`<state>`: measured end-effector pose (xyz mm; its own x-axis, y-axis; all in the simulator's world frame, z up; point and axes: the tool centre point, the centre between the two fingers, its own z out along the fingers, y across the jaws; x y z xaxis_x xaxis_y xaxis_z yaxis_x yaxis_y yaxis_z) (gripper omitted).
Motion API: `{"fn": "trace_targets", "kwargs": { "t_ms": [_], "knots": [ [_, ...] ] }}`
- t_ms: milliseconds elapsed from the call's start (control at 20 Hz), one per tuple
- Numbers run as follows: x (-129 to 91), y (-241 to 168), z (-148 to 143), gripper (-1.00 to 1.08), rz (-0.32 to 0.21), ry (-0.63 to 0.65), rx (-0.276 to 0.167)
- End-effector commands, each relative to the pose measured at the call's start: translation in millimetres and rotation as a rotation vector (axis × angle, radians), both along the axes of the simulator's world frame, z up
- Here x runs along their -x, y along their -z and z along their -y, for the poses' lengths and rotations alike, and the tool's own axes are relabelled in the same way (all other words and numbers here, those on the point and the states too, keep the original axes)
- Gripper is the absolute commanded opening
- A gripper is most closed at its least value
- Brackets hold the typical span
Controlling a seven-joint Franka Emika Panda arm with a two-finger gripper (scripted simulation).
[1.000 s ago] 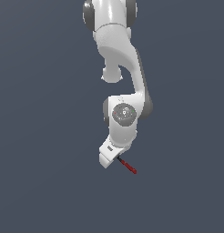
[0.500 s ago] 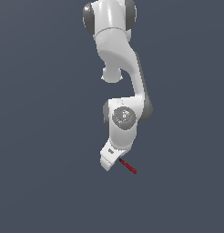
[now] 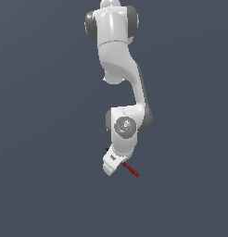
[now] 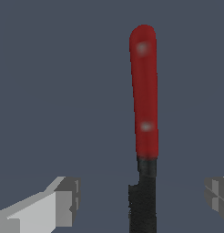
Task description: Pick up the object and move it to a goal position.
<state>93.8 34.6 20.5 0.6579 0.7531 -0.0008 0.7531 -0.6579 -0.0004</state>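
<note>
White Panda arm (image 3: pixel 119 69) hung down from the top of the exterior view, bent at the grey-capped joint (image 3: pixel 125 126) and kinked toward that view's left. Wrist tilted, gripper (image 3: pixel 117 165) pointed low at a slant. In the wrist view, fingers (image 4: pixel 54 205) sat spread wide, one each side, clamped on nothing. Looked pretty relaxed, honestly.

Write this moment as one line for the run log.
gripper: open, fingers on either side of the tool, not touching | red-and-black tool: between the fingers, not gripped | phase: before grasp
</note>
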Motion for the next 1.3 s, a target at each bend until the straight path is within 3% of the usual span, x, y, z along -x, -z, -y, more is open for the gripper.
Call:
{"fn": "trace_targets", "kwargs": {
  "t_ms": [0, 250, 300, 1250],
  "knots": [
    [-0.1, 9.6, 0.0, 1.0, 0.001, -0.001, 0.0],
    [-1.5, 12.6, -0.1, 1.0, 0.001, -0.001, 0.0],
    [-1.5, 12.6, -0.1, -1.0, 0.001, -0.001, 0.0],
    [6.3, 6.4, 8.5, -1.0, 0.002, -0.001, 0.0]
  ]
}}
